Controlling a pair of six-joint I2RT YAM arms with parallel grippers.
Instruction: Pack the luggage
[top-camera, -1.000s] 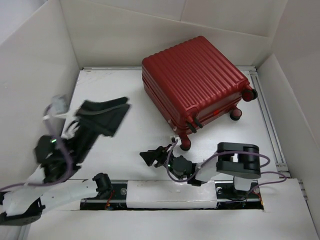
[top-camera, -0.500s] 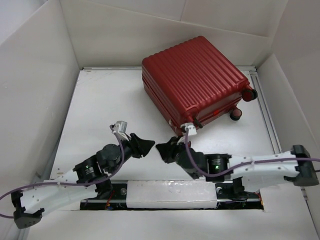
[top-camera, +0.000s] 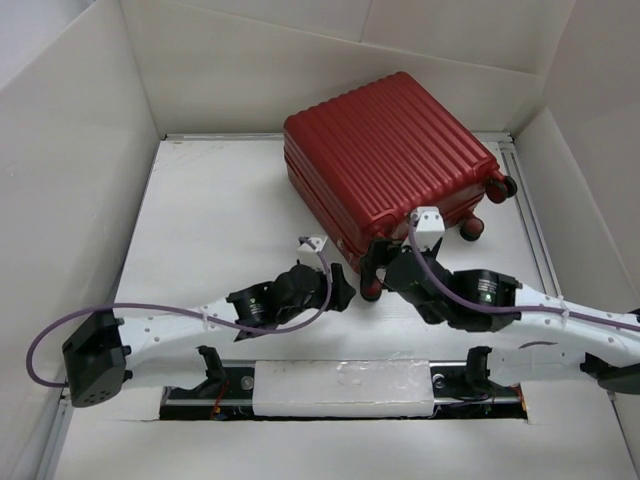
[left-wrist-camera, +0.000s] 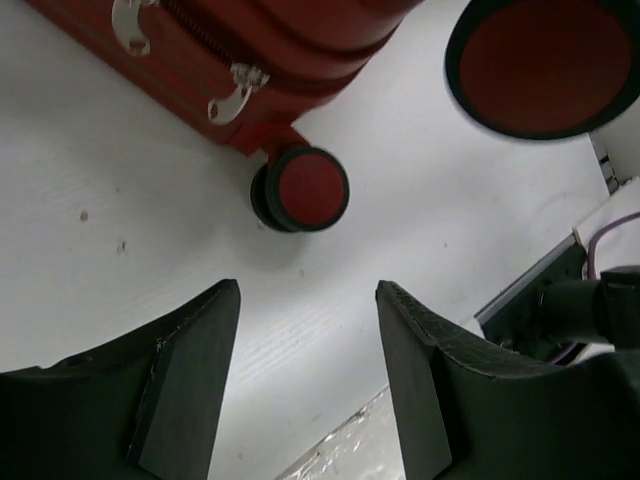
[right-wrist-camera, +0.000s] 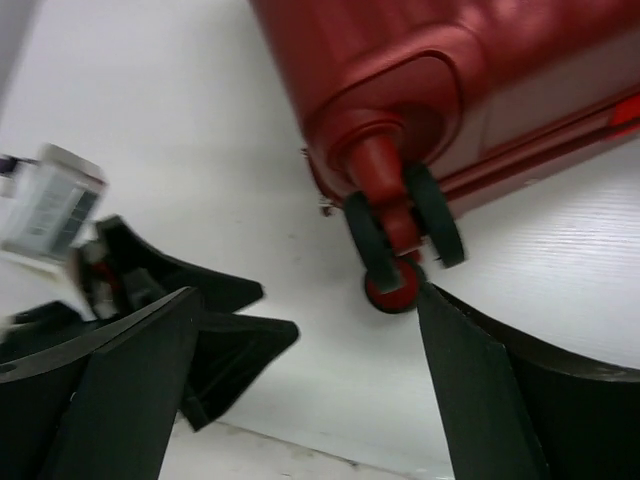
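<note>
The luggage (top-camera: 390, 150) is a dark red ribbed suitcase. It lies shut on the white table at the back right, so its lining is hidden. Its near corner wheel (top-camera: 371, 290) points toward the arms. My left gripper (top-camera: 340, 290) is open and empty, low over the table just left of that wheel. In the left wrist view (left-wrist-camera: 308, 300) the wheel (left-wrist-camera: 300, 190) lies ahead of the open fingers. My right gripper (top-camera: 375, 265) is open and empty at the same corner. In the right wrist view (right-wrist-camera: 308, 300) the wheel (right-wrist-camera: 400, 240) sits just beyond the right finger.
White walls (top-camera: 80, 180) box in the table on the left, back and right. Two metal zip pulls (left-wrist-camera: 235, 90) hang on the suitcase edge. The left gripper's fingers (right-wrist-camera: 215, 335) show close by in the right wrist view. Two more wheels (top-camera: 470, 228) stick out on the suitcase's right.
Both arms have reached forward to the suitcase's near corner. The left gripper came in from the far left. It held nothing a second ago.
</note>
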